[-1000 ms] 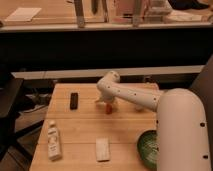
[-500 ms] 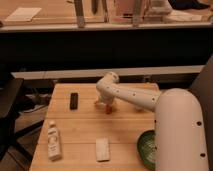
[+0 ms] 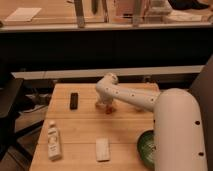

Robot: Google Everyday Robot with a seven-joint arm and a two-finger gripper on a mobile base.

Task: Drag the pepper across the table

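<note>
Pepper [image 3: 109, 109] lay near the middle of the table [image 3: 80, 131], right at our gripper [image 3: 104, 105], which stood a little over half open and gripped nothing yet.

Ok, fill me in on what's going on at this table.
The robot's white arm reaches from the right of the view across the wooden table, with its pincer down at the small red-orange pepper near the far middle. It does not grip the pepper yet. A black bar lies further left; a white bottle, a white block and a green bowl sit along the near edge.
</note>
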